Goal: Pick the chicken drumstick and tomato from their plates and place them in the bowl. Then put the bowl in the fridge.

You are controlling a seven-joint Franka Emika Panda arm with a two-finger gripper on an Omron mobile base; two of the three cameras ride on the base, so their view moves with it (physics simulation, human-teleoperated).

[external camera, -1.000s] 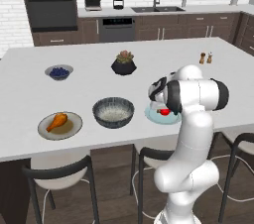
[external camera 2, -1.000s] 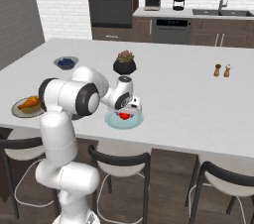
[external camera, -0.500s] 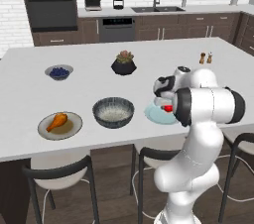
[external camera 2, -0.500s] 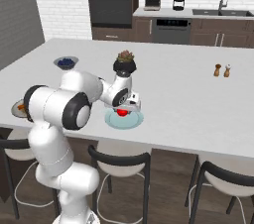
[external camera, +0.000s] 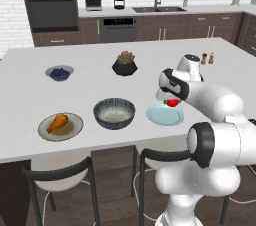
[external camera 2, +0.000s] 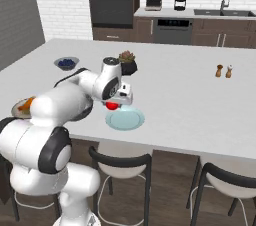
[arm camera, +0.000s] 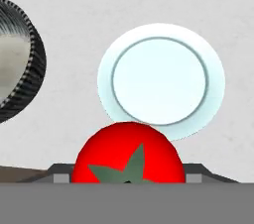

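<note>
My gripper (external camera: pixel 172 101) (external camera 2: pixel 113 104) is shut on the red tomato (external camera: pixel 173 103) (external camera 2: pixel 112 105) (arm camera: pixel 129 153) and holds it just above the pale light-blue plate (external camera: pixel 164 115) (external camera 2: pixel 125 119) (arm camera: pixel 161 79), which lies bare. Left of that plate stands the dark ribbed bowl (external camera: pixel 114 112) (arm camera: pixel 20 59), whitish inside. Further left, the orange-brown chicken drumstick (external camera: pixel 57 121) (external camera 2: pixel 26 104) lies on the beige plate (external camera: pixel 70 131). Whether the grey slab (external camera 2: pixel 15 15) at the left edge is the fridge, I cannot tell.
On the white island behind are a small blue-filled bowl (external camera: pixel 59 72) (external camera 2: pixel 66 62), a black plant pot (external camera: pixel 124 63) (external camera 2: pixel 127 62) and two shakers (external camera: pixel 207 58) (external camera 2: pixel 223 71). Stools (external camera: pixel 60 175) (external camera 2: pixel 122 162) stand along the near edge.
The jaws closed on the tomato and raised it a little off the light-blue plate. My arm's elbow swung lower and nearer the cameras.
</note>
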